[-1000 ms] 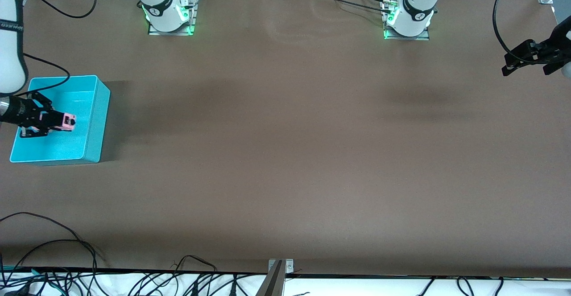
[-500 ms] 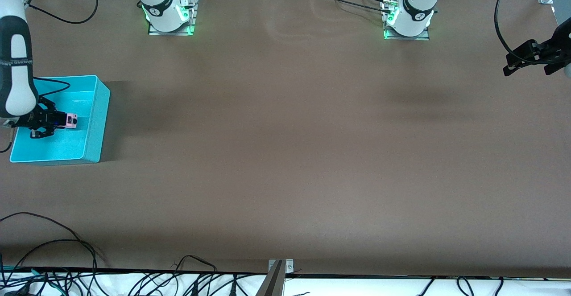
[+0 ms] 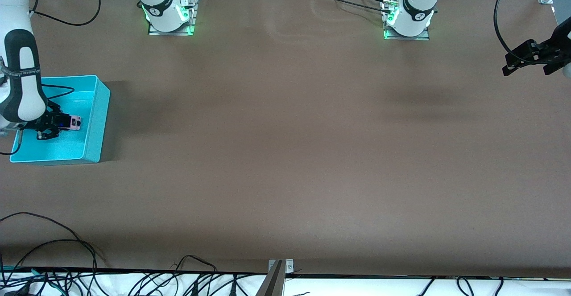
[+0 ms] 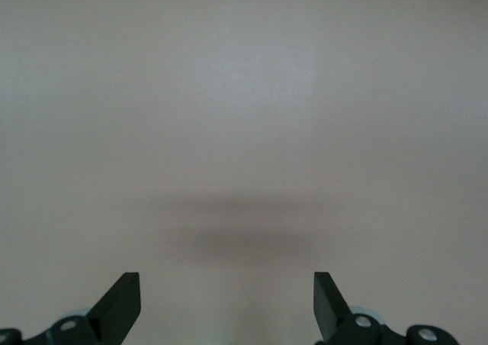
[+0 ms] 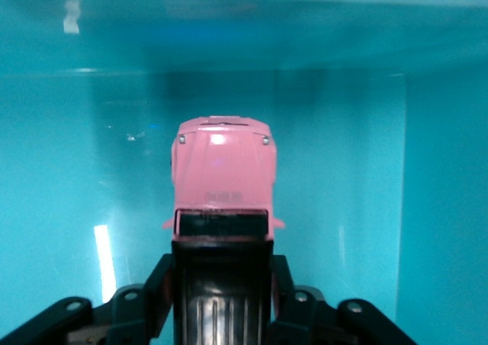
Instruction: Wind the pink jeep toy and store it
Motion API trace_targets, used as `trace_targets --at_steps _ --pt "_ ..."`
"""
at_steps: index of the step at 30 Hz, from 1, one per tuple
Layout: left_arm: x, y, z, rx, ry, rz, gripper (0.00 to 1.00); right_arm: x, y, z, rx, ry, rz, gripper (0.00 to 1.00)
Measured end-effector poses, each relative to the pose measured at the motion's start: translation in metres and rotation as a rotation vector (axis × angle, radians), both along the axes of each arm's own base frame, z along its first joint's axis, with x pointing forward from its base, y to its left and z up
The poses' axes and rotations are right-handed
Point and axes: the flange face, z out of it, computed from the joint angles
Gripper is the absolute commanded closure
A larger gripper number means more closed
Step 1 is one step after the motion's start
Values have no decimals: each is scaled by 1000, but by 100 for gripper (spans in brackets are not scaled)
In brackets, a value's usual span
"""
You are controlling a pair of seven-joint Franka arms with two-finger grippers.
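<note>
- Pink jeep toy (image 5: pixel 222 177) sits low inside the turquoise bin (image 3: pixel 96 122), apparently pinched by the right gripper (image 5: pixel 221 276).
- Released tilted, it might tip or roll.
- Left gripper (image 4: pixel 227 307) waits, fingers spread.

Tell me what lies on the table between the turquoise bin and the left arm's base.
Only bare brown table lies between the turquoise bin and the left arm's base; the front view shows it.
</note>
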Motion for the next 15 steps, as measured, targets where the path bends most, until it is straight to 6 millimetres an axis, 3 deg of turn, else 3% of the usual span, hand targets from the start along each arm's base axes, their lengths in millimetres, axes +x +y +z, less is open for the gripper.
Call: trace_targets --at_steps 8,15 --pt "0 0 0 0 4 1 0 4 4 5 5 -6 7 0" --pt "-2 0 -1 -1 14 1 0 13 26 34 50 14 33 0"
